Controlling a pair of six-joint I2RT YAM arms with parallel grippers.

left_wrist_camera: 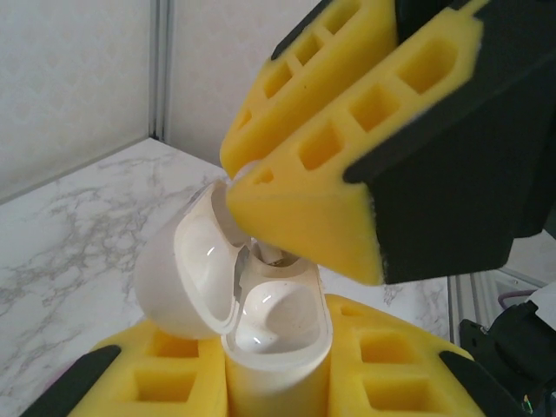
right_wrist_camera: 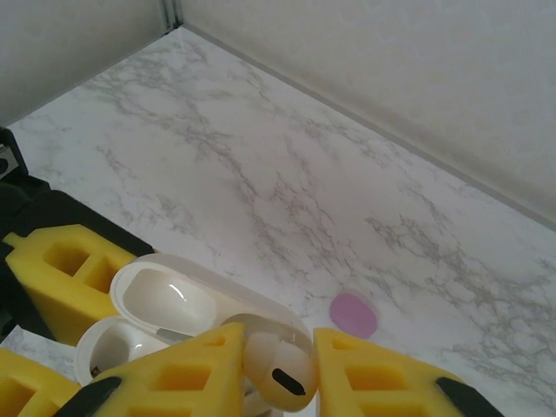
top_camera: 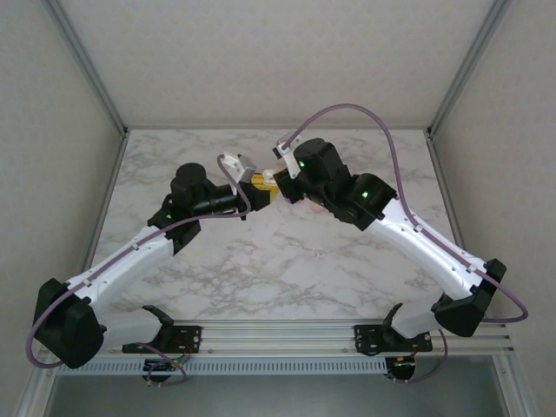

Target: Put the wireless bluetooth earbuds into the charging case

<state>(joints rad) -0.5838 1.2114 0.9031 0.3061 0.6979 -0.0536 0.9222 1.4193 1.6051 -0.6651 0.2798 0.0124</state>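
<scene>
A white charging case (left_wrist_camera: 280, 334) stands upright with its lid (left_wrist_camera: 178, 278) hinged open to the left, and my left gripper (left_wrist_camera: 278, 387) is shut on its body. My right gripper (right_wrist_camera: 276, 382) is shut on a whitish earbud (right_wrist_camera: 280, 372). It holds the earbud directly over the open case (right_wrist_camera: 161, 300). In the left wrist view the right gripper's yellow fingers (left_wrist_camera: 321, 187) hang just above the case mouth, and the earbud's stem tip (left_wrist_camera: 271, 254) reaches down at the far cavity. In the top view both grippers meet above the middle back of the table (top_camera: 266, 183).
A small purple rounded thing (right_wrist_camera: 354, 314) lies on the marble table (right_wrist_camera: 287, 174) beyond the case; whether it is a bud or a case I cannot tell. Something pink-orange (top_camera: 314, 208) peeks out under the right arm. Walls enclose the back and both sides.
</scene>
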